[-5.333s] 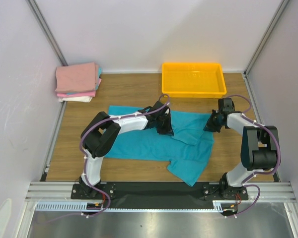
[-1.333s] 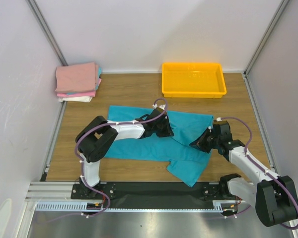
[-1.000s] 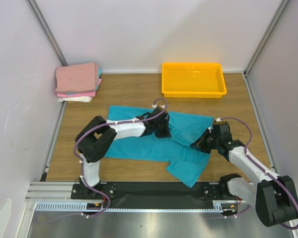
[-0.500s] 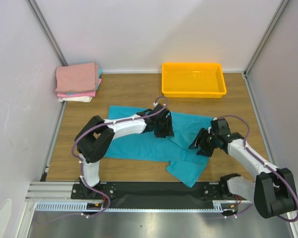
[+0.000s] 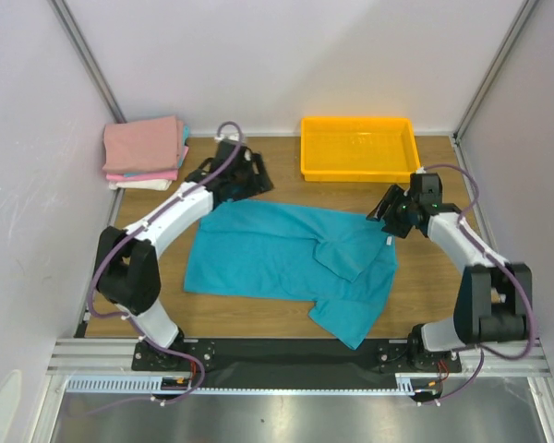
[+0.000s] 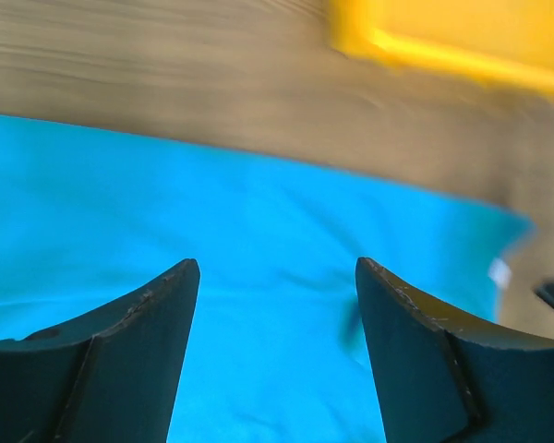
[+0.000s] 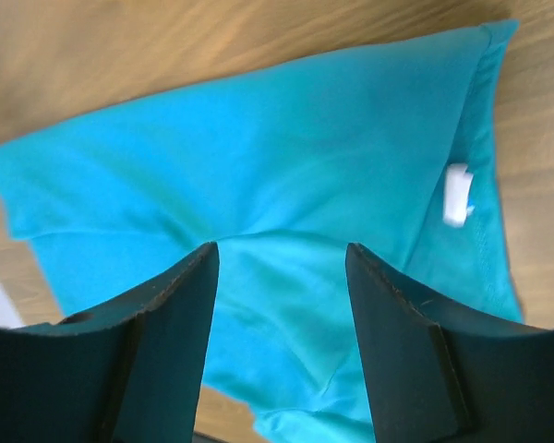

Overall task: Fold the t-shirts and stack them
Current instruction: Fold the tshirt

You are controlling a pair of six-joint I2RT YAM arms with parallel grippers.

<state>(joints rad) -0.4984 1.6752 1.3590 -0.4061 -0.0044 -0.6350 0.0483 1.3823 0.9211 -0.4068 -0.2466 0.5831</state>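
Teal cotton t-shirt lies rumpled and unfolded in the middle of the wooden table, so that one's not done yet. Left gripper and right gripper hover near its far edge, both wide and empty. The folded pink shirt pile sits far left.

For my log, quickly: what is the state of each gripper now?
Left gripper: open, holding nothing.
Right gripper: open, holding nothing.

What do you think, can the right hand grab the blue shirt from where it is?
Probably yes. The right hand is open and hangs just over the blue shirt's far right corner, and nothing sits between them.
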